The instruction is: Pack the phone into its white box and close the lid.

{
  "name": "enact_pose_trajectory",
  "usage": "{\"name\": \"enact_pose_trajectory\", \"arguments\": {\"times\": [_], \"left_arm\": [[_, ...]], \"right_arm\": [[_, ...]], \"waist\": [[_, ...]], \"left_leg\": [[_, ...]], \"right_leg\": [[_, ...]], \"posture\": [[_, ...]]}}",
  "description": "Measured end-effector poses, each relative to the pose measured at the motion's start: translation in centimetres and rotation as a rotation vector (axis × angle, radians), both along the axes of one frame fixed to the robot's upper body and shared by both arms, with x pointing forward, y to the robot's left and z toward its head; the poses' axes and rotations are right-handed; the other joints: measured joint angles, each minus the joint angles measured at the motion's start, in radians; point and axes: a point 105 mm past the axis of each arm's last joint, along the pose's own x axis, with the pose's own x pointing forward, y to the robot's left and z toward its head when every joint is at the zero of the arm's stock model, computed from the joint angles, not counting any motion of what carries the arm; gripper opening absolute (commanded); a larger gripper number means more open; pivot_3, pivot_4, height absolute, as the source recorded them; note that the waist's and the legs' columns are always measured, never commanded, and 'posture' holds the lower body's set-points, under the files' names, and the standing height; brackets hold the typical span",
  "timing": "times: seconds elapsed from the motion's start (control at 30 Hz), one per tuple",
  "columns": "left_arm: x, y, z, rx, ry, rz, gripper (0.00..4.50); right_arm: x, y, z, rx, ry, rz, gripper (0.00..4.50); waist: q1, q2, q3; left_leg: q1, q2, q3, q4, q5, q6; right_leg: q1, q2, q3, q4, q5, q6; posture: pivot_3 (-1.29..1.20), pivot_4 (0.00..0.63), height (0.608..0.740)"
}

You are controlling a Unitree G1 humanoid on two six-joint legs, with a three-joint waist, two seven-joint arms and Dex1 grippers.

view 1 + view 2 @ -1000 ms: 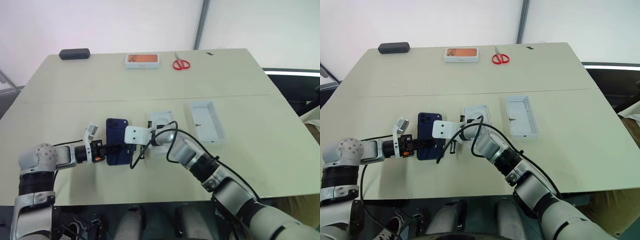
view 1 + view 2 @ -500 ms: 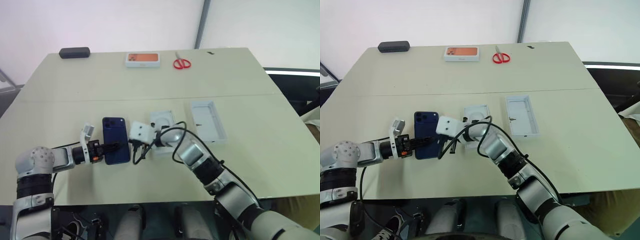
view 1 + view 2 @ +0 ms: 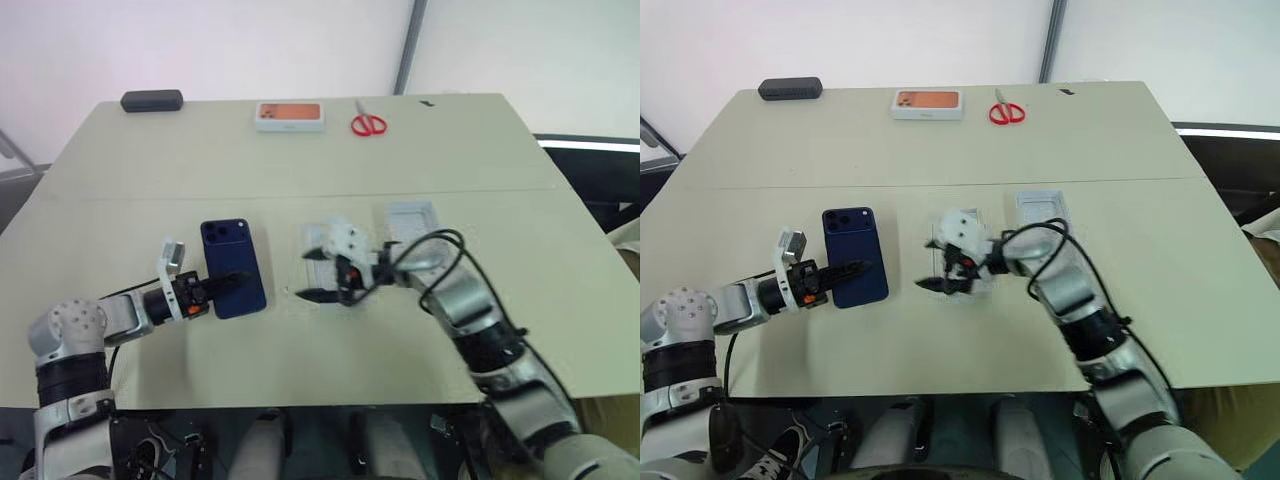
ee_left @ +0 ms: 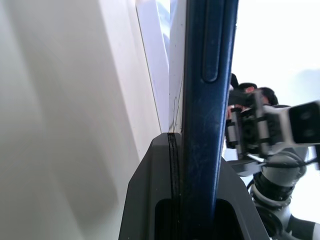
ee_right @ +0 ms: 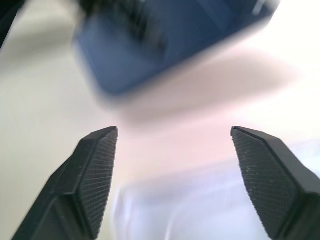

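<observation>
The left gripper (image 3: 232,280) is clamped on the dark navy-blue slim phone's (image 3: 232,282) left edge, above the beige table (image 3: 150,160). The right gripper (image 3: 313,273), fingers apart, hangs over the white cardboard box (image 3: 950,230). The left wrist view shows the phone edge-on between the fingers (image 4: 150,200).

This looks like a plain test room or a lab, not a home. One large pale desk (image 3: 515,311) stands before bare white walls (image 3: 200,50), with a grey pole (image 3: 405,45) rising behind its far edge. On the desk lie a few separate things: a dark case (image 3: 152,100) at the far left, a white box with orange picture (image 3: 290,116) and red scissors (image 3: 367,124) at the far side, and a navy phone and two open white box parts in the middle.
</observation>
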Motion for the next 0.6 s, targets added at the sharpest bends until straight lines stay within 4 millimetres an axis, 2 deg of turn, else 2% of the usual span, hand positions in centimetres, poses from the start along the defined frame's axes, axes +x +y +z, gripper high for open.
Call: {"name": "enact_pose_trajectory", "arguments": {"times": [0.1,0.2,0.4,0.5,0.6], "left_arm": [[0.0,-0.6,-0.2,-0.017,0.004,-0.006,0.0],[0.0,-1.0,-0.2,-0.025,0.0,-0.011,0.0],[0.0,-1.5,-0.2,-0.02,-0.001,-0.011,0.0],[0.0,-1.7,-0.2,-0.019,0.001,-0.017,0.0],[0.0,-1.8,-0.1,-0.013,-0.002,-0.016,0.0]], "right_arm": [[-0.5,-1.1,-0.9,-0.084,-0.035,0.034,3.9],[-0.7,-1.2,-1.5,-0.124,-0.072,0.057,3.9],[-0.2,-2.1,-2.6,-0.196,-0.106,0.053,3.9],[-0.2,-2.3,-2.7,-0.21,-0.113,0.07,3.07],[0.0,-2.3,-2.5,-0.213,-0.121,0.06,1.63]], "waist": [[-0.003,0.0,0.0],[0.001,-0.001,0.0],[0.005,-0.003,0.002],[0.006,-0.004,0.002],[0.005,-0.004,0.002]], "left_leg": [[0.0,0.001,0.0,0.0,0.0,0.0],[0.0,0.001,0.0,0.001,0.0,-0.001],[0.0,0.0,0.0,0.003,0.001,0.0],[0.0,0.001,0.0,0.002,0.0,0.0],[0.0,0.001,0.0,0.002,0.001,-0.001]], "right_leg": [[-0.001,0.001,0.0,0.0,0.0,0.0],[0.0,0.002,0.0,0.0,0.0,-0.001],[0.001,0.0,0.0,0.0,0.0,-0.001],[0.001,0.001,0.0,0.0,0.0,-0.001],[0.001,0.001,0.0,0.0,0.0,-0.001]], "posture": [[0.0,0.15,0.74],[0.0,0.15,0.74],[0.0,0.15,0.74],[0.0,0.15,0.74],[0.0,0.15,0.74]]}}
